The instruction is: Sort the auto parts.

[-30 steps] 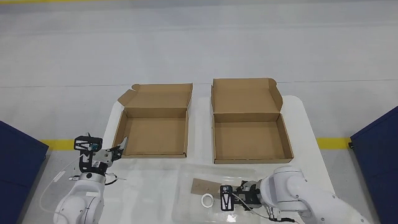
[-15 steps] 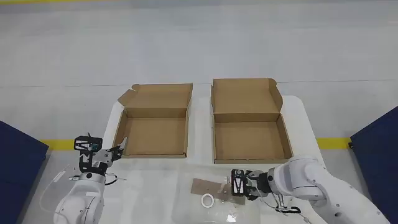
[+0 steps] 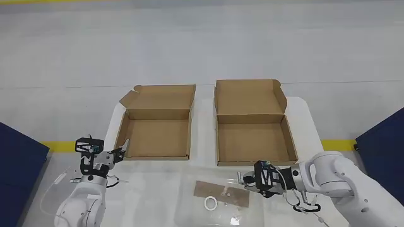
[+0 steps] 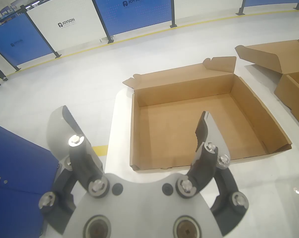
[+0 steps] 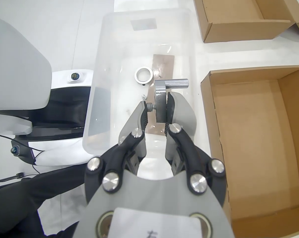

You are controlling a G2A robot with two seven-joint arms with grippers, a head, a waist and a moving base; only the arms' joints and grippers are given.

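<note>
Grey metal makes up the auto part (image 5: 160, 102), a flat disc with a short cylinder sticking out of one face and a small stud on the other. The right end effector (image 5: 156, 105) is closed on it, one finger on the stud and the other on the disc's opposite face. The part (image 3: 242, 178) is held in the air over the right end of a clear plastic bin (image 5: 102, 50), above one end of a flat brown strip (image 5: 164, 61) that lies on the bin's floor. A metal ring (image 5: 143, 75) lies just beside the strip, and a small screw (image 5: 144, 97) lies near the ring.

The bin (image 3: 189, 209) sits at the near edge of the white surface (image 3: 151, 176). Beyond it two open cardboard boxes stand side by side with their lids folded back, the left box (image 3: 156, 139) and the right box (image 3: 254, 142). The right end effector (image 3: 247, 179) is just on the near side of the right box's near wall.

The left end effector (image 3: 118, 153) hangs at the near-left corner of the left box (image 4: 189, 130). Its jaws stand wide open (image 4: 134, 112) with nothing between them.
</note>
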